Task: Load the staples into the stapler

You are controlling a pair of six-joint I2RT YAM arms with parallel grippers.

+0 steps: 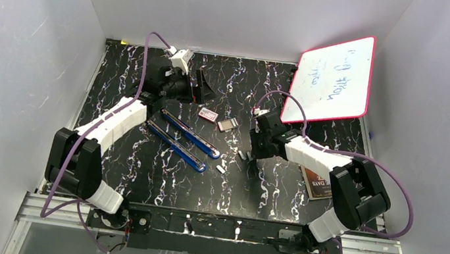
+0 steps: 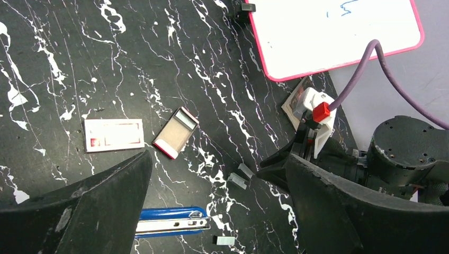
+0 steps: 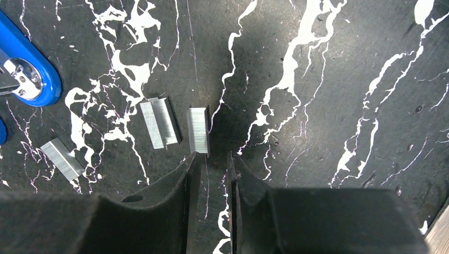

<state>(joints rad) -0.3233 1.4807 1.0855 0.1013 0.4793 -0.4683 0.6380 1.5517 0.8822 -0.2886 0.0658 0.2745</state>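
Note:
The blue stapler [image 1: 184, 138] lies opened flat left of centre, its two arms side by side; its metal channel tip [image 2: 174, 223] shows in the left wrist view. Three short silvery strips of staples [image 3: 198, 130] [image 3: 159, 123] [image 3: 62, 159] lie on the black marbled table just right of the stapler's end [image 3: 26, 74]. My right gripper [image 3: 214, 156] hangs low over them, slightly open with nothing between its fingers; its left fingertip [image 3: 193, 159] is at the end of the nearest strip. My left gripper [image 2: 218, 159] is wide open and empty, raised at the back above the stapler [image 1: 203, 87].
A red-and-white box [image 1: 208, 115] and a small open tray [image 1: 228, 125] lie behind the stapler. A pink-framed whiteboard [image 1: 331, 82] leans at the back right. A brown printed card [image 1: 317, 183] lies by the right arm. White walls close in on three sides.

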